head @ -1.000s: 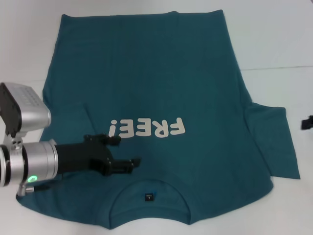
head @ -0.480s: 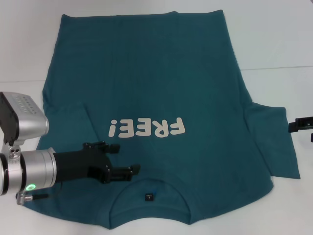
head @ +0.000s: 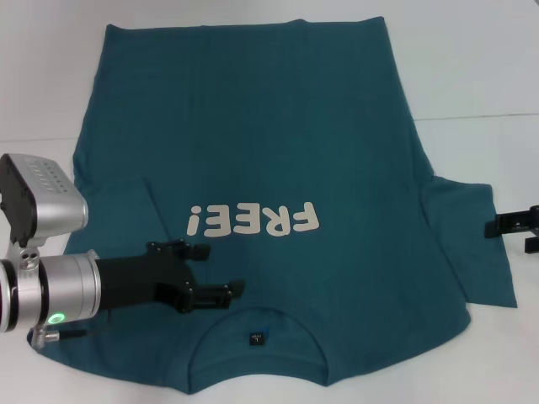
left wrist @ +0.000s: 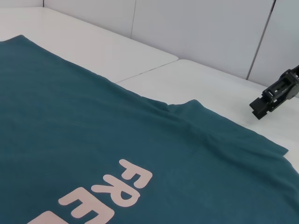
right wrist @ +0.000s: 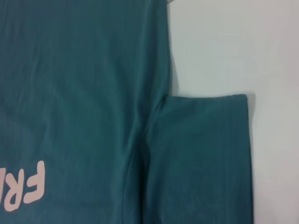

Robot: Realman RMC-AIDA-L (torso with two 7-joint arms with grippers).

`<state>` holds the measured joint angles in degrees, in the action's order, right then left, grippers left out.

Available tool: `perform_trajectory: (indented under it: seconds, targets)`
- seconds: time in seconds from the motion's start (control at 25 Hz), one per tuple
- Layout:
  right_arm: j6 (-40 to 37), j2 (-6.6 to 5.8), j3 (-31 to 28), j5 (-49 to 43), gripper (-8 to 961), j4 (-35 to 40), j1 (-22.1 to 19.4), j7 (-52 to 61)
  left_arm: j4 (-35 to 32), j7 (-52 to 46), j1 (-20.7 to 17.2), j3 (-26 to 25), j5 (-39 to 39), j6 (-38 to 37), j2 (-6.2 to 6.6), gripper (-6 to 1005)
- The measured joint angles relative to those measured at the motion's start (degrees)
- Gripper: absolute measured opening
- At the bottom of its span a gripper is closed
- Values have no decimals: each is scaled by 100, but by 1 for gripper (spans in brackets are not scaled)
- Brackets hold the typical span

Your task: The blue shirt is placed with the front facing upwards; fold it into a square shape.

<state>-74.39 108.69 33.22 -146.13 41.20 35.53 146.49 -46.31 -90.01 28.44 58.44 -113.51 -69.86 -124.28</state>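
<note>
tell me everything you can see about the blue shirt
The blue shirt is a dark teal short-sleeved tee of soft, cotton-looking fabric, lying flat and front-up on the white table. White "FREE!" lettering crosses the chest. The round neck with its small dark label lies nearest the robot. The robot's-right sleeve is spread out; the other lies folded onto the body. The left gripper is over its shoulder, open; the right gripper is beside the spread sleeve.
</note>
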Motion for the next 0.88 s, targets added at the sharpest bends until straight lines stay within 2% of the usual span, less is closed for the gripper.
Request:
perform_trajectory:
  seconds: [0.88]
  targets:
    - [354, 57, 158, -2, 908, -342, 75, 2, 20, 10, 1, 0, -3, 21, 0, 887]
